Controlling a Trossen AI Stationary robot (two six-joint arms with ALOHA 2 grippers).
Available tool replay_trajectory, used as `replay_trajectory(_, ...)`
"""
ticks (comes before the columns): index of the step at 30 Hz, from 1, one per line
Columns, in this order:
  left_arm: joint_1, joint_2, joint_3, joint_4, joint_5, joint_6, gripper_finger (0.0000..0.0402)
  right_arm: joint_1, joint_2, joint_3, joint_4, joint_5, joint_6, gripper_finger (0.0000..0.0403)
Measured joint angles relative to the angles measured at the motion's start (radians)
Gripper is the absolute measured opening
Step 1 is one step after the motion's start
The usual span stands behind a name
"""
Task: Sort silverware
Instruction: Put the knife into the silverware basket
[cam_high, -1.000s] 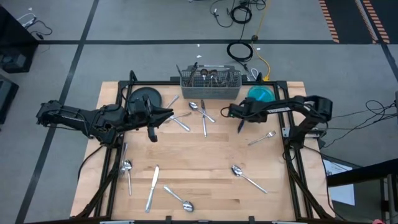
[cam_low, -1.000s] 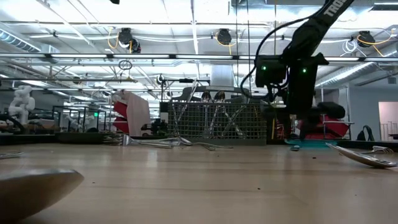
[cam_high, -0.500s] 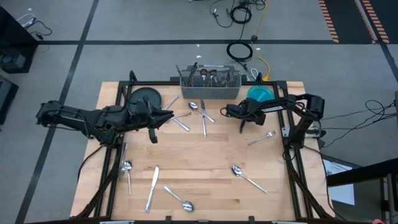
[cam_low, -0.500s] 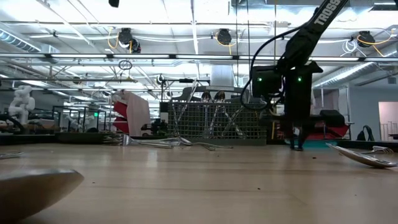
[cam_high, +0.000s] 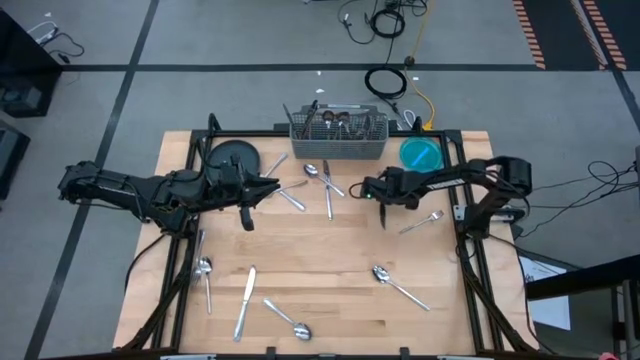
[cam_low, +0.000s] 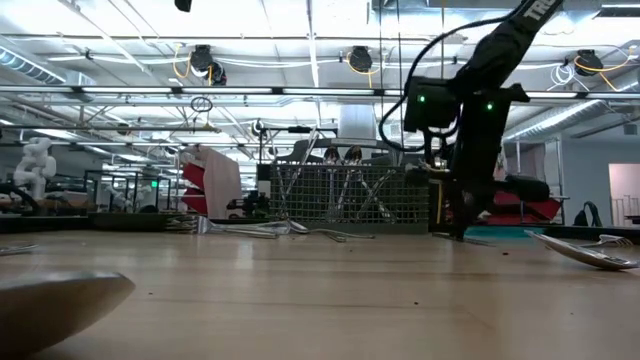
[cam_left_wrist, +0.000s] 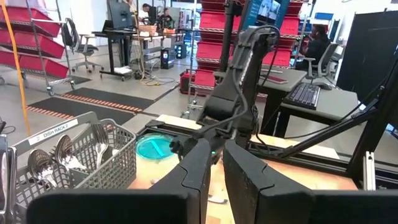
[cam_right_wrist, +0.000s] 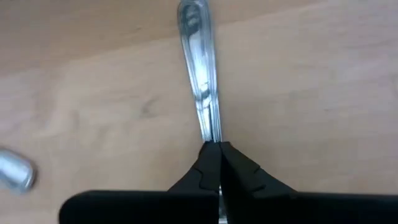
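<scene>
Silverware (cam_high: 326, 185) is spread about the bench (cam_high: 330, 255), some near the wire-mesh caddy (cam_high: 338, 136), some toward the near edge, and a few pieces already stand in the caddy. One piece has just been gripped. The right wrist view shows a slim utensil handle (cam_right_wrist: 202, 93) running out from the right gripper (cam_right_wrist: 217, 152), whose jaws are now pressed together on its narrow neck. A second ago they stood well apart, and they have since narrowed onto it. I cannot tell whether it is a fork, spoon or knife.

Over that second the right gripper moved slightly across the bench. It now points down at a spot right of centre, near a fork (cam_high: 421, 222), with its tips at the surface in the low view. This looks like a fresh pick, with the lift and the trip to the caddy yet to come. The grip is thin, so the piece may swing.

The left gripper (cam_high: 270, 184) hovers beside the dark plate (cam_high: 232, 157). Its jaws are a narrow gap apart, with nothing seen between them.
</scene>
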Motion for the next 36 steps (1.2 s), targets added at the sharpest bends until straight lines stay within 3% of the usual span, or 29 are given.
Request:
replay_trajectory(15, 0.002, 0.001, 0.000, -0.015, 0.000, 0.000, 0.0052, 0.197, -0.088, 0.000, -0.077, 0.130, 0.100, 0.0002)
replay_trajectory(18, 0.042, 0.031, 0.002, 0.000, 0.000, 0.031, 0.0052, 0.220, -0.113, 0.001, -0.120, 0.143, 0.117, 0.0001)
replay_trajectory(23, 0.111, 0.109, 0.001, 0.022, 0.137, -0.042, 0.0052, 0.239, -0.120, 0.001, -0.180, 0.073, 0.051, 0.0001)
replay_trajectory(28, 0.131, 0.178, 0.001, 0.068, 0.232, -0.088, 0.0052, 0.159, -0.117, 0.002, -0.226, 0.177, 0.115, 0.0000)
replay_trajectory(36, 0.134, 0.206, 0.001, 0.068, 0.229, -0.091, 0.0052, -0.050, -0.112, 0.003, -0.113, 0.180, -0.093, 0.0000)
